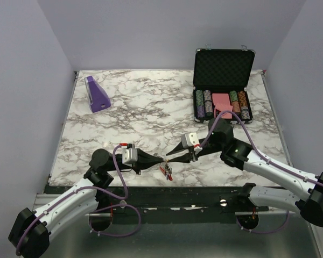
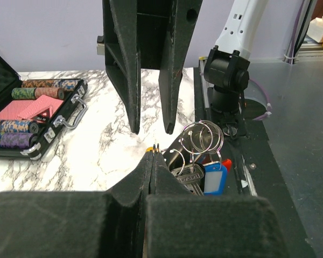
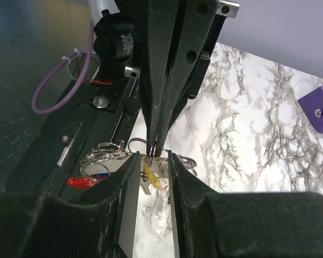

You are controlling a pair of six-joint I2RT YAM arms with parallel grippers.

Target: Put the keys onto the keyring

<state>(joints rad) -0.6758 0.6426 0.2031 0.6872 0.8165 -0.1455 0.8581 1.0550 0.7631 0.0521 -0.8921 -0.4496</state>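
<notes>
The keyring (image 2: 202, 137), a bunch of thin metal rings with silver keys (image 2: 189, 175), a blue tag (image 2: 215, 180) and a red piece (image 2: 227, 163), hangs at the table's front edge (image 1: 166, 171). My left gripper (image 2: 153, 153) is shut on one thin ring of it. A yellow-headed key (image 3: 153, 177) dangles from that ring. My right gripper (image 3: 153, 157) faces the left one tip to tip and stands open, its jaws on either side of the yellow key and the pinched ring. In the top view the left gripper (image 1: 160, 159) and right gripper (image 1: 171, 160) meet just above the bunch.
An open black case (image 1: 223, 80) with poker chips and red cards stands at the back right. A purple wedge-shaped object (image 1: 97, 94) sits at the back left. The black frame rail (image 1: 167, 191) runs along the table's near edge under the bunch.
</notes>
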